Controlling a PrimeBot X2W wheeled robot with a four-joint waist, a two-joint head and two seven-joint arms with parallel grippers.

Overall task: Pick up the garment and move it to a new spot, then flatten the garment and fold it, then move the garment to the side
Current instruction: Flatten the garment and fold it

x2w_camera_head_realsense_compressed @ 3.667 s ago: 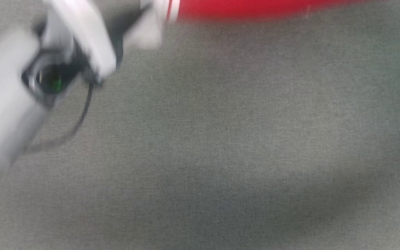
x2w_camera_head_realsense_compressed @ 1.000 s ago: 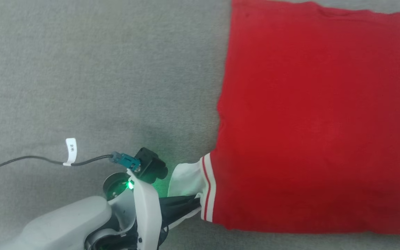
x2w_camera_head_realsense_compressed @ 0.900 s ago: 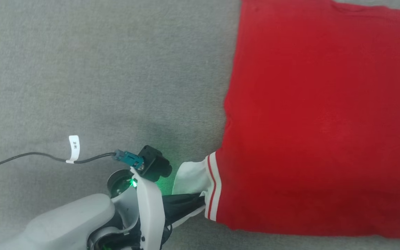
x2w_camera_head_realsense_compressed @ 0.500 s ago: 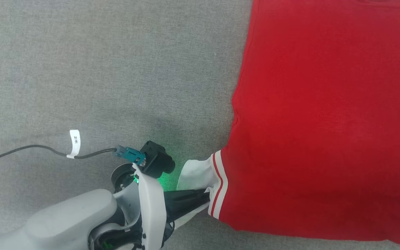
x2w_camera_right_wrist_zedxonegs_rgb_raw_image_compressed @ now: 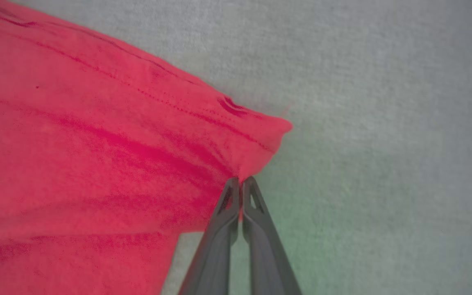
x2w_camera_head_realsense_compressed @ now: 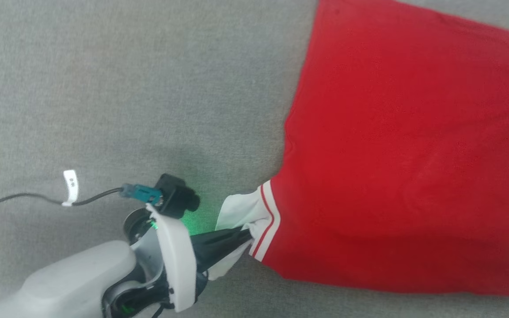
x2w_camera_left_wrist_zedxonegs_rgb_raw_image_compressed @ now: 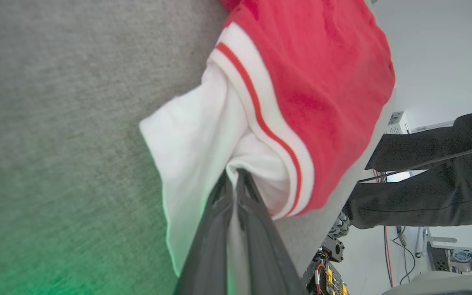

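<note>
The garment lay spread on the grey surface. My left gripper was clamped on its white sleeve end, and my right gripper pinched shut on the red corner, only barely. The risk, as I judged it: that thin bite slipping on the lift, or uneven pulls bunching the fabric.

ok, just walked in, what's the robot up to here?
Two-armed robot handling a red garment, spread mostly flat on a grey fabric surface. The left fingers are shut on its white end section, beside the red-and-white striped band. The right fingers are shut on a red corner, creases running toward them.
</note>
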